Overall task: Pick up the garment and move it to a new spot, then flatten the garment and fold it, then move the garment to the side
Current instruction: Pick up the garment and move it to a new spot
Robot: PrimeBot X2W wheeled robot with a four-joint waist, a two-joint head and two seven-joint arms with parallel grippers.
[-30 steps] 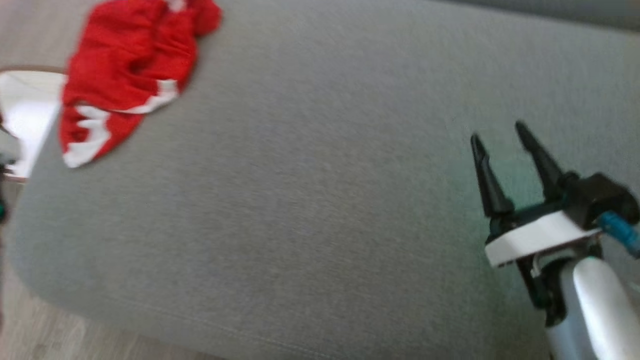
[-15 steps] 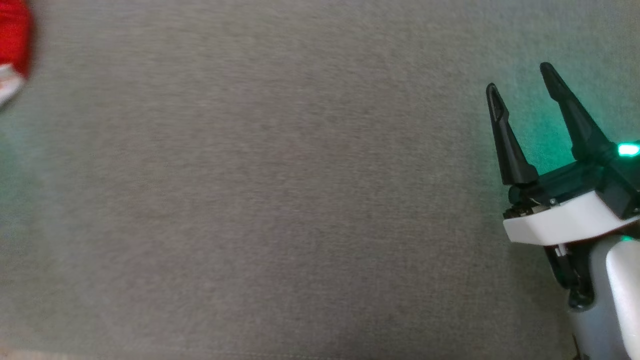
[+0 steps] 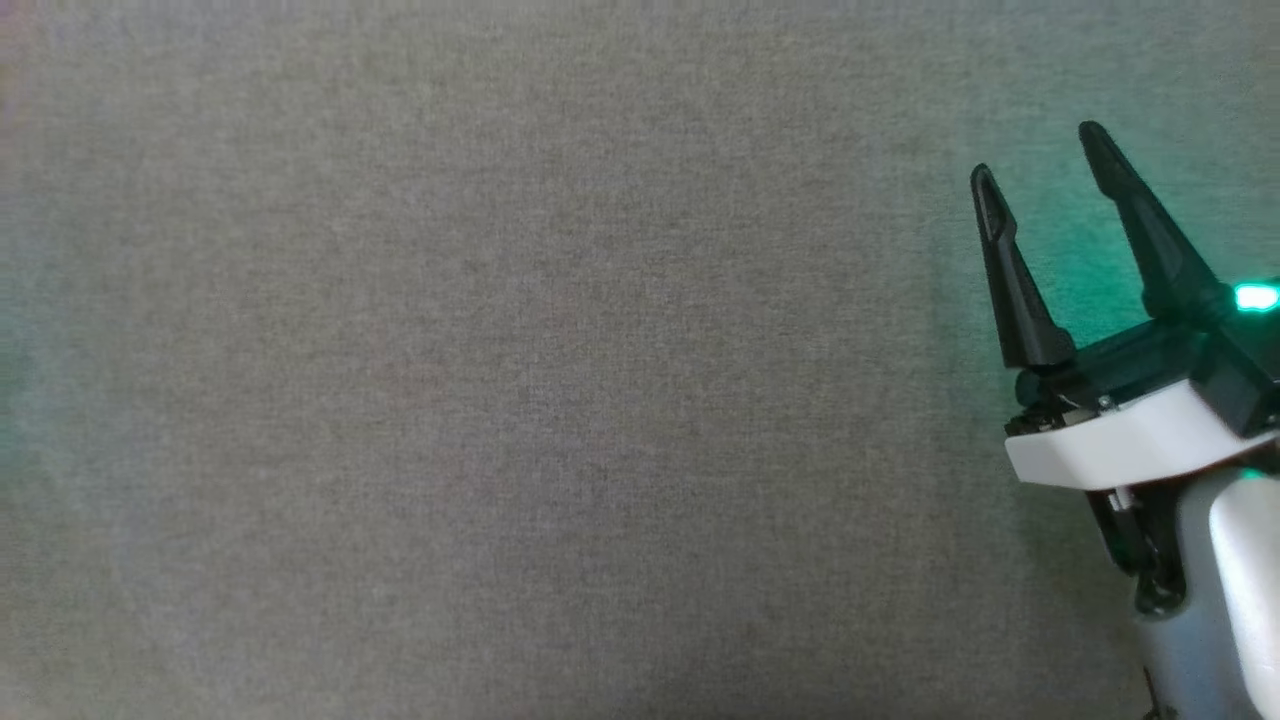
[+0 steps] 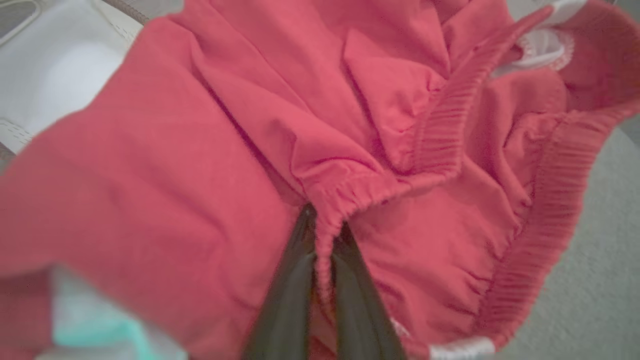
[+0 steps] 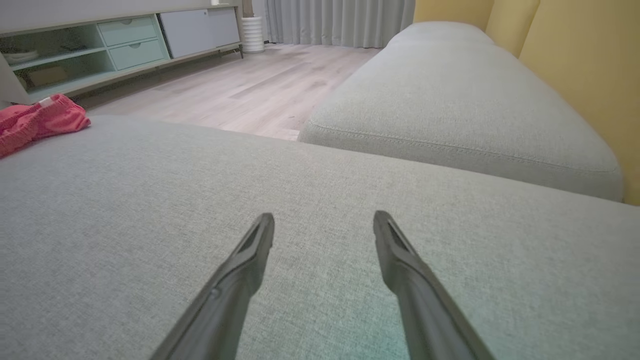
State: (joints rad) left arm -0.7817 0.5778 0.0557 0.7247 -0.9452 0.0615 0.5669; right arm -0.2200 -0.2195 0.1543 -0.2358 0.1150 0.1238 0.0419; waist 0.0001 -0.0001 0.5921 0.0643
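The garment is a crumpled red piece with ribbed elastic bands and white trim. Up close in the left wrist view, my left gripper is shut on a fold of its gathered edge, the cloth pinched between the two dark fingers. A corner of the garment also shows far left in the right wrist view, lying on the grey cushion. My right gripper hovers open over the cushion at the right of the head view, nothing between its fingers.
A wide grey sofa cushion is under the arms. A second grey cushion lies beyond a gap, with yellow backrests behind. Wood floor and a pale green cabinet stand further off.
The head camera has swung, so the garment has slid out of its left edge. My left gripper has shut on the garment. The right gripper stays open.
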